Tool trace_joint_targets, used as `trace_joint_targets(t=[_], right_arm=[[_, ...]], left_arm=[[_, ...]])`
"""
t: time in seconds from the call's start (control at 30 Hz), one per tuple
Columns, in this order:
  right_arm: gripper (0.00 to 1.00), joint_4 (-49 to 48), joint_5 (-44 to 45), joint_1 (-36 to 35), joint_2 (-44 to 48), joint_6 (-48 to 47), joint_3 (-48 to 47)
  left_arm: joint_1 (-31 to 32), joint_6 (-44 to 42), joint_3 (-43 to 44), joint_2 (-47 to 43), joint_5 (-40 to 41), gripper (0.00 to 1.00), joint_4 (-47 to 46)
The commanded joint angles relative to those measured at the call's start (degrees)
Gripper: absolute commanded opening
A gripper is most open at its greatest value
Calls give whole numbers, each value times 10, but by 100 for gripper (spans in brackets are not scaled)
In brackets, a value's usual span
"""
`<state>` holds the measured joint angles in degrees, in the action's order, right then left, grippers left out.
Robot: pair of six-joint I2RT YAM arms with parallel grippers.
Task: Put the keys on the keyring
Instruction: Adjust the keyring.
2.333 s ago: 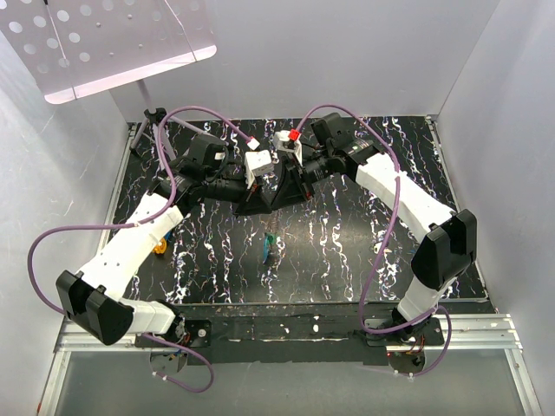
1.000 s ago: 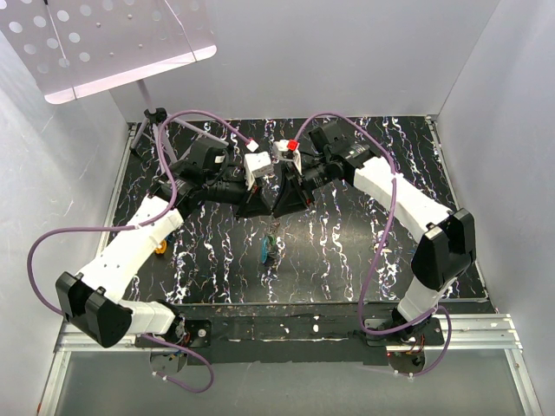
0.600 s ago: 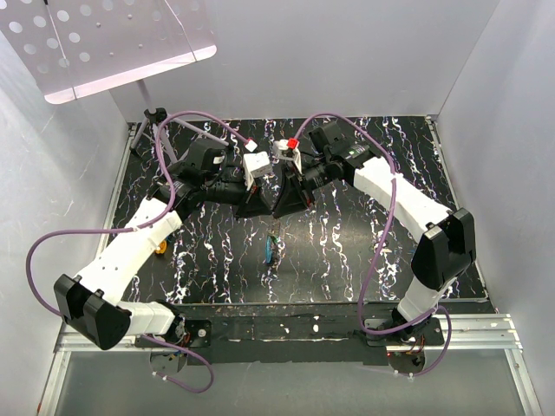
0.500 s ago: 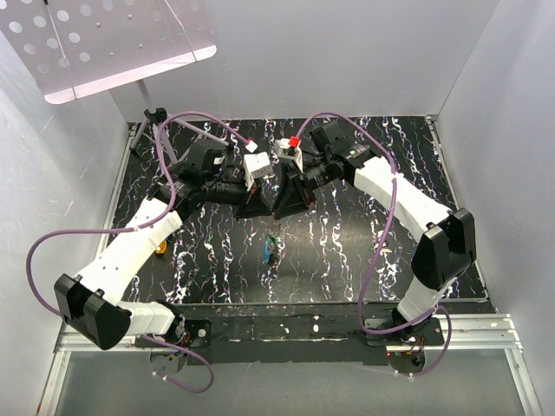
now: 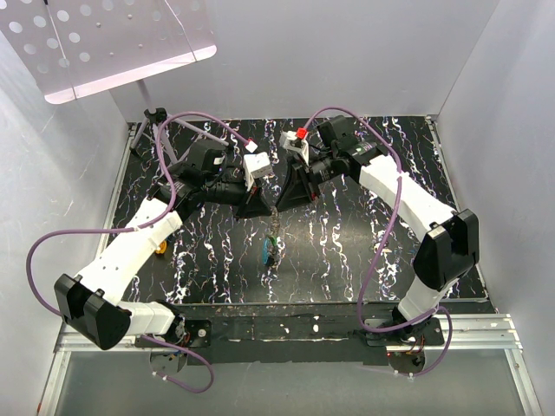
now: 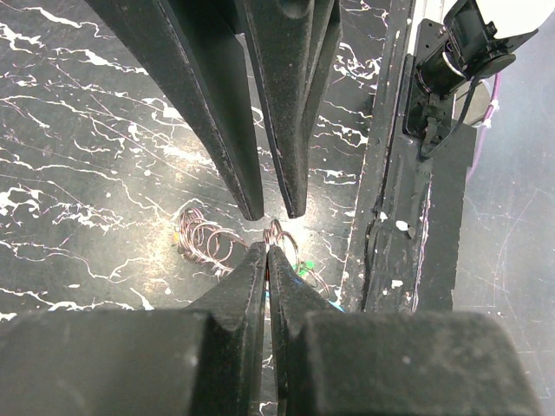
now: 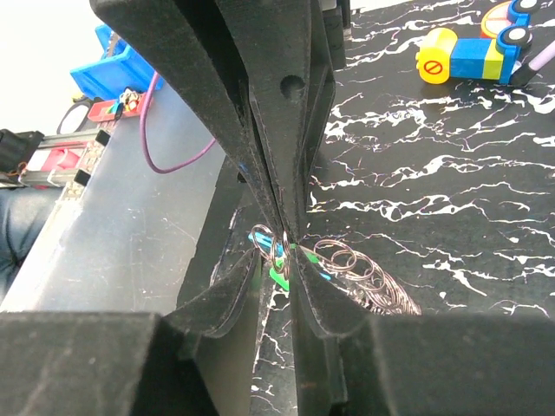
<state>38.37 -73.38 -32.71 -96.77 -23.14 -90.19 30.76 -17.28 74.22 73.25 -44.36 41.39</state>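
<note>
Silvery keyring (image 6: 279,236) is pinched tip-first by the clenched left gripper (image 6: 267,250), probably to be steadied for threading. The right gripper (image 6: 273,212) is kept slightly parted at it, with the keys (image 5: 271,250) seen just below.

The right hand (image 5: 278,206) has barely moved.

Directly over the keyring (image 6: 282,240), approach is closed: left gripper (image 6: 266,253) and right gripper (image 6: 270,213) meet tip to tip. The wire rings (image 6: 205,243) are the keyring's own. A yellow toy (image 5: 160,250) stands well left of it. Near-right of the keyring the table (image 5: 347,256) is bare and passable.
</note>
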Motion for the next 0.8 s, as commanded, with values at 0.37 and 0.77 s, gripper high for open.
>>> trace_joint_targets(t=[0.37, 0.77], right_arm=[[23, 5, 25, -22, 7, -22, -6], [31, 13, 43, -26, 7, -34, -10]], left_arm=[[0, 10, -2, -27, -16, 0, -29], [0, 15, -8, -30, -17, 0, -32]])
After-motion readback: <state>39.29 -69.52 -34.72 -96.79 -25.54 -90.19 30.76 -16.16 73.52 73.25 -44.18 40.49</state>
